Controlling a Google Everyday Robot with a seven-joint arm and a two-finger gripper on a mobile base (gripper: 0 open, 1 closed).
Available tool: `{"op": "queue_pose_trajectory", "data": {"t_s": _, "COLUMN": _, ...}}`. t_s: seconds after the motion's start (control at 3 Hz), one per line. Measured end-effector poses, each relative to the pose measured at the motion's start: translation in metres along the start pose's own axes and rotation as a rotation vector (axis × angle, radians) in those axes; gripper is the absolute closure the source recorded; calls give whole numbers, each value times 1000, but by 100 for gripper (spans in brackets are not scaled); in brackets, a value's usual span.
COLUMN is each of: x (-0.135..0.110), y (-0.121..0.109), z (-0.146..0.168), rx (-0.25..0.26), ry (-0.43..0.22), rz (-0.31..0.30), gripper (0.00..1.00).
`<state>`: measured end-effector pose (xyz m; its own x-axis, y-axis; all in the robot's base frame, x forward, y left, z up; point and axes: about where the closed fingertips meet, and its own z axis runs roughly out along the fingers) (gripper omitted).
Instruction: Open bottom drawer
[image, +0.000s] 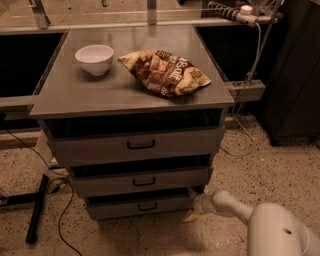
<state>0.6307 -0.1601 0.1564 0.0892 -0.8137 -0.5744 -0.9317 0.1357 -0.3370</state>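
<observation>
Bottom drawer (115, 208): the lowest and smallest of three grey drawers, down near the floor. It looks pushed in.
Cabinet (75, 95): big and grey, with a flat top and the three drawers in its front.
Robot arm (235, 207): white, reaching in low from the right toward the cabinet's bottom corner.
Other drawers: the top drawer (100, 147) and the middle drawer (110, 184) sit above the bottom one. Both look closed, and neither is the one to open.
Chip bag (165, 72): lies on the cabinet top, toward the right.
Bowl (94, 59): white, on the cabinet top, left of the bag and apart from it.
Gripper (191, 213): low down, right by the right end of the bottom drawer and off to the side of the handle. It is spread open.
Handle (147, 205): a small black loop in the middle of the bottom drawer's front. Nothing touches it.
Step now: closing the gripper at the right end of the bottom drawer's front. The pull does not seem to have begun.
Next move: the gripper likely needs to close on the right end of the drawer's front, then pull straight out from the cabinet.
</observation>
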Motion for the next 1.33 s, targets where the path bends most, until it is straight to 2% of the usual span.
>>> {"op": "queue_pose_trajectory", "data": {"t_s": 1.0, "x": -10, "y": -6, "z": -14, "rx": 0, "ry": 0, "rz": 0, "gripper": 88}}
{"op": "queue_pose_trajectory", "data": {"t_s": 1.33, "x": -12, "y": -8, "z": -17, "rx": 0, "ry": 0, "rz": 0, "gripper": 100}}
